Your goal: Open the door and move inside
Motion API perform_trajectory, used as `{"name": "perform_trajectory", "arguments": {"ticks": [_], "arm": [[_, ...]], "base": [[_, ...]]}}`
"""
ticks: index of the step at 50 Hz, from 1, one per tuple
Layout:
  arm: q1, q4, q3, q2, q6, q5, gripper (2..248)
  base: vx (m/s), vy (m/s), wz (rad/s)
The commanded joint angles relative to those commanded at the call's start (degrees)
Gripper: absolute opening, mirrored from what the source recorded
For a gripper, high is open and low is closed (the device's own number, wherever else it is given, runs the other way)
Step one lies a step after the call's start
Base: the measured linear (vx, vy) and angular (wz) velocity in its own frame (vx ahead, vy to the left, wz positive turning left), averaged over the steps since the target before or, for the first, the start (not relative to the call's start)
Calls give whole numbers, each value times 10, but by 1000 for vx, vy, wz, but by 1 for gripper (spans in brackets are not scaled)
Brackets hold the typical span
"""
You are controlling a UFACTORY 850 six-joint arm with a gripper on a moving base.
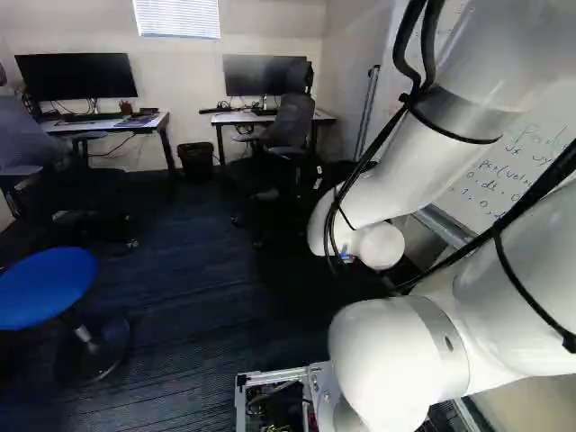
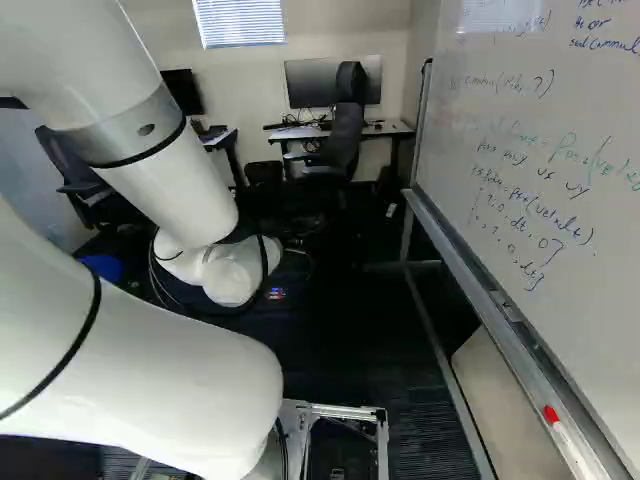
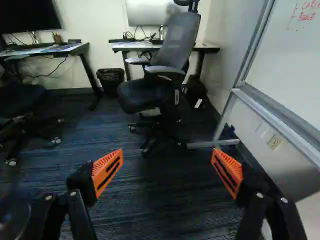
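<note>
both fingers [image 3: 106, 172] are spread, empty; forward travel should be steered clear of whiteboard [image 2: 520, 150] and office chair [image 3: 181, 41].

- Light is uneven around me: the far wall [image 2: 340, 25] is fairly bright, the floor [image 1: 198, 279] dim.
- The blinds [image 2: 240, 22] show brightest on that wall.
- Deep shadow pools under the far chair [image 3: 172, 40] and hides much of its base in both base views.
- A pale reflection lies high on the board [image 2: 490, 100] at right; the far monitor [image 3: 147, 12] has a whitish sheen in my wrist view.
- My arm [image 2: 165, 185] looks bright, with soft grey shading.
- Near left in my wrist view, a dark shape is blurred.
</note>
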Motion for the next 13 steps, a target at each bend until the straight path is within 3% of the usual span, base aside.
{"name": "perform_trajectory", "arguments": {"ticks": [13], "arm": [[0, 0, 0, 0, 0, 0, 247]], "base": [[0, 0, 0]]}}
